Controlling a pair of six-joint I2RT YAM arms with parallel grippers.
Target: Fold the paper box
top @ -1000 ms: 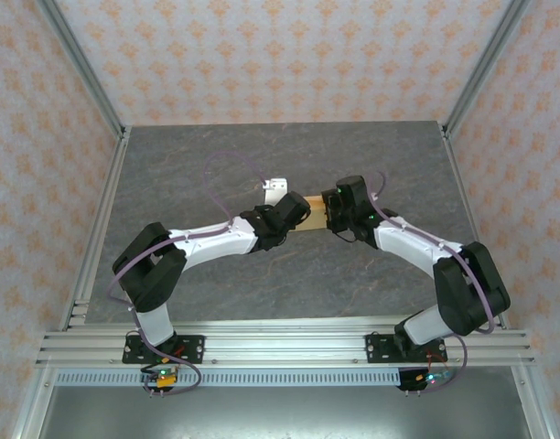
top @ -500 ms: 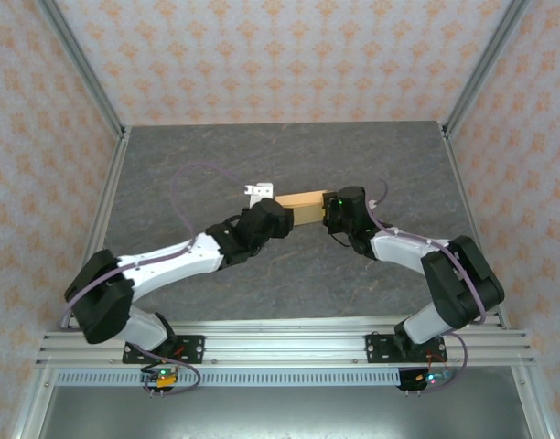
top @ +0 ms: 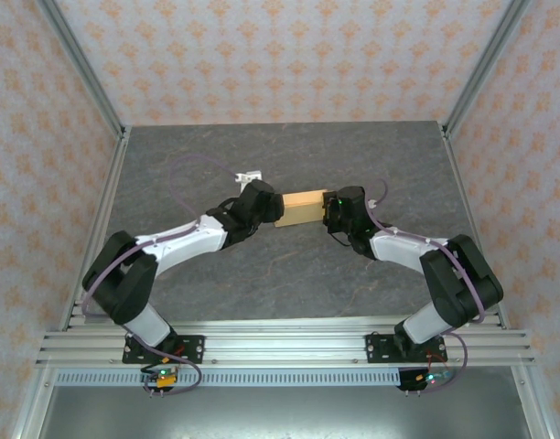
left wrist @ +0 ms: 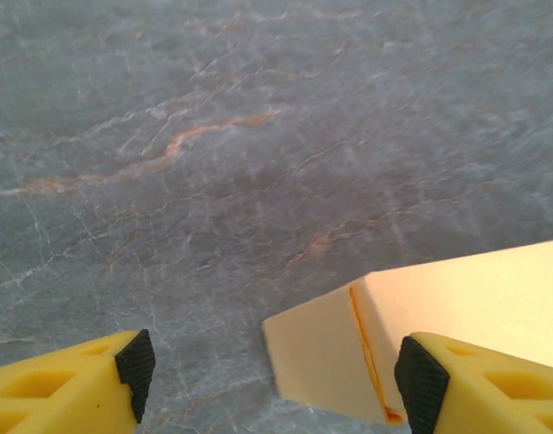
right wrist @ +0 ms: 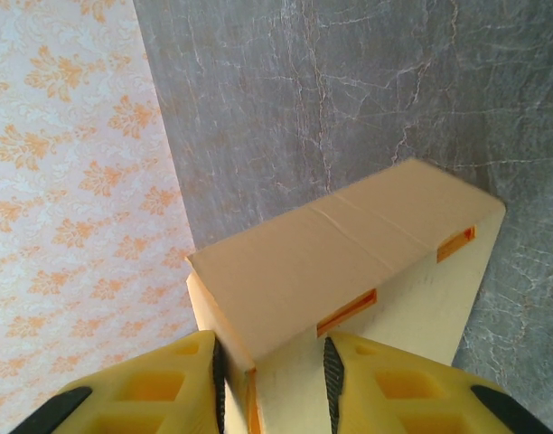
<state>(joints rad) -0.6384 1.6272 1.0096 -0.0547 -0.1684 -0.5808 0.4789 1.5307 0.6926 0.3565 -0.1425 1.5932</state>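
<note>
The paper box [top: 298, 208] is a light tan closed block, held just above the grey table between the two arms. My right gripper [top: 328, 212] is shut on its right end. In the right wrist view both yellow fingers [right wrist: 385, 389] clamp the end of the box [right wrist: 349, 253], which shows its folded top and two orange slots. My left gripper [top: 273, 213] stands open at the box's left end. In the left wrist view the box's corner [left wrist: 322, 348] lies between the spread jaws of the left gripper [left wrist: 276, 380], close to the right pad [left wrist: 419, 384].
The grey marble table [top: 289, 155] is walled by patterned orange wallpaper [top: 289, 55] at the back and sides. Aluminium posts [top: 88, 82] rise at the back corners. A rail [top: 280, 343] carries the arm bases along the near edge.
The left gripper has opened wide at the box's left end. The right gripper has tightened slightly and keeps hold; the box has shifted a little.
</note>
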